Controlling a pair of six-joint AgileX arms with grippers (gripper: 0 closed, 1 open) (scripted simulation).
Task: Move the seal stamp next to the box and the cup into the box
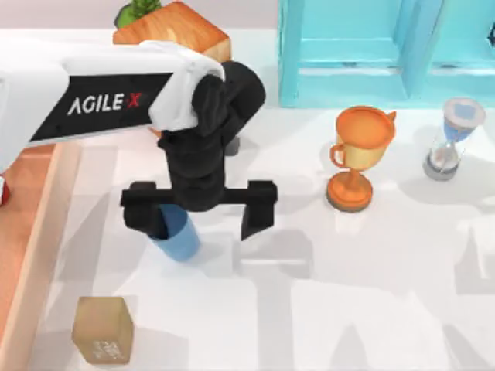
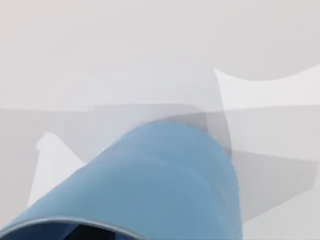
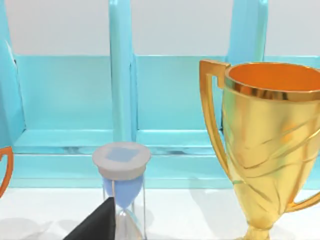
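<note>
closing in on the blue cup (image 1: 178, 238) with the left gripper (image 1: 199, 209), cup-into-box step in hand. fingers are spread wide, one finger at the cup's left side, the other well off to its right, so the cup isn't centred between them and nothing is held. left wrist view has the cup (image 2: 150, 180) right up close, tilted, rim toward the camera. judgement: next move is to shift the gripper toward the top view's left to centre on the cup, clamp, lift, then carry left to the box (image 1: 31, 224), whose pale peach wall runs down the left edge of the table. seal stamp (image 1: 103, 328) sits near the bottom left, just beside the box wall, apart from the cup; it may already count as placed, can't confirm. right arm parked by the turquoise cabinet (image 3: 120, 100); can't tell its finger state. counts: one cup, one stamp, one box, one cabinet, one hourglass (image 1: 452, 139), one glossy wooden cube (image 1: 174, 31) at the back, one trophy (image 1: 357, 158) from above.
</note>
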